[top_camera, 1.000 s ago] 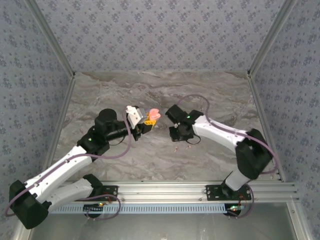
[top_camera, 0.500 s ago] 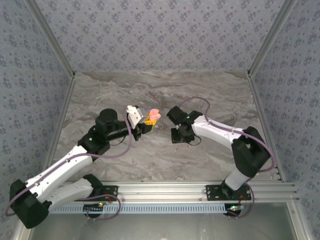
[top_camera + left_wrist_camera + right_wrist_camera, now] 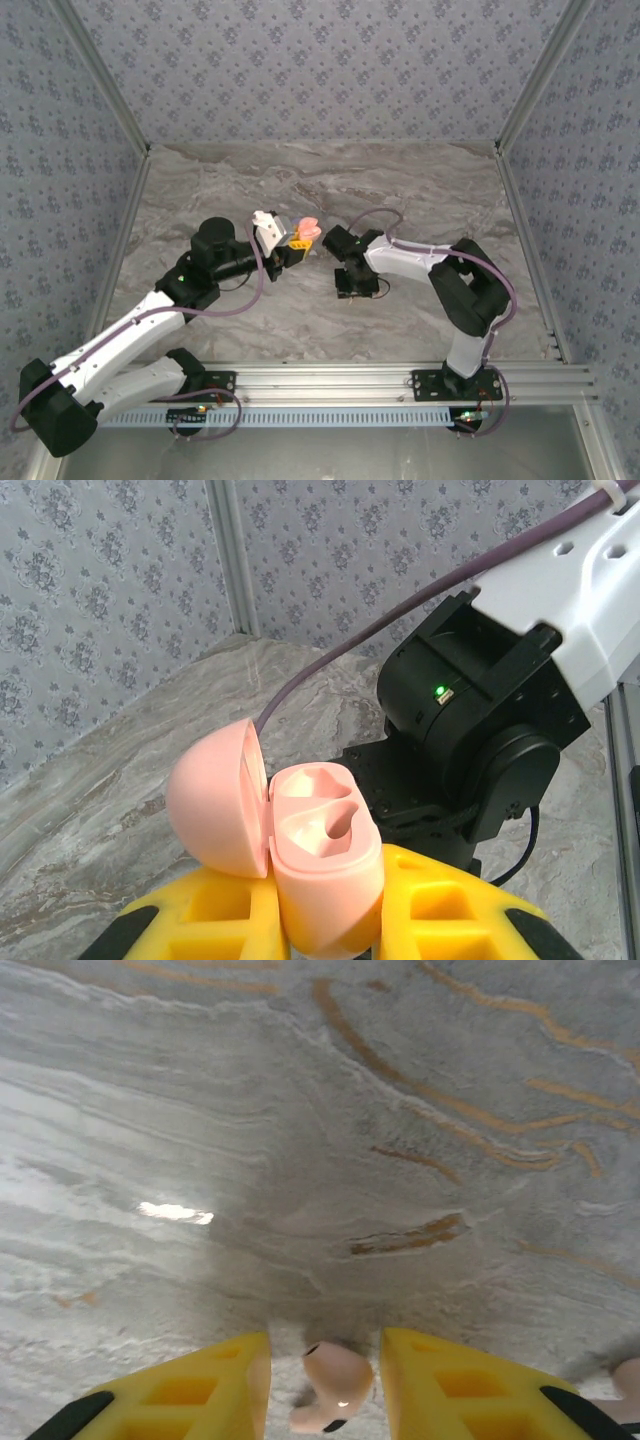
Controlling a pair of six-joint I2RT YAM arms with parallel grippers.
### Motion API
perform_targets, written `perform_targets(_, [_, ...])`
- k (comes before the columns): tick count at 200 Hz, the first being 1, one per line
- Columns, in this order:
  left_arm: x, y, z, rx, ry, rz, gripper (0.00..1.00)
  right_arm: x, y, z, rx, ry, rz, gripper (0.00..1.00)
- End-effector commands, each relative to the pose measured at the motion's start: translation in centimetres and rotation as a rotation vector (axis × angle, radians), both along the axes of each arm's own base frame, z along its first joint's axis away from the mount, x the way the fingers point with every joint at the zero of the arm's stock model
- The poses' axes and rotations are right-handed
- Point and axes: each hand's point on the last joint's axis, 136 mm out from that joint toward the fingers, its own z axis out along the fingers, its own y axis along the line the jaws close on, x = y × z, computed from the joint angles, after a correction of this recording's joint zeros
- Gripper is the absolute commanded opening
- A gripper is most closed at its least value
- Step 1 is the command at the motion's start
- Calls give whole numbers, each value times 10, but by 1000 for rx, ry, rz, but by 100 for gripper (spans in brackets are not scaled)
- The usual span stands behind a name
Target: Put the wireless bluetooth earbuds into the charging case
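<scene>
Your left gripper (image 3: 325, 905) clamps the open charging case (image 3: 320, 845), both sockets empty. An earbud (image 3: 335, 1378) lies between the fingers of your right gripper (image 3: 325, 1348); I can't tell if it's gripped.

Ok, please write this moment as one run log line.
left gripper: shut on pink case, lid open | right gripper: open around pink earbud on table

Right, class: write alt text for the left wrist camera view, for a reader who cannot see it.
An open pink charging case is gripped between the yellow fingers of the left gripper, its domed lid swung aside and both earbud wells empty. Close behind looms the right arm's black wrist, above a grey marble table and patterned walls.
</scene>
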Motion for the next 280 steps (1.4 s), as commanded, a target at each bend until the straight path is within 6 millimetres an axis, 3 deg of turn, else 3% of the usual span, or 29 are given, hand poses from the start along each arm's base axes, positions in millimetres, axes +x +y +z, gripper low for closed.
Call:
perform_targets(1, [-2,1,8,-14,-31,-2,0,-9,3,-8,-7,40,-5,35])
perform_targets(56, [-3,1,7,-12,-29,0,0,-13,-1,-10,-30,51,7,24])
perform_targets(96, [-3,3,7,-9,-26,4,0,-8,-1,2,-20,11,23,22])
perform_targets(139, [-3,3,6,-9,-24,7,0,-4,1,14,-14,-23,71,23])
perform_targets(222, [-3,4,7,-8,-25,11,0,-18,-8,1,-151,33,173,33])
perform_targets(280, [-3,4,7,-6,-24,12,0,-21,-12,2,-171,36,178,33])
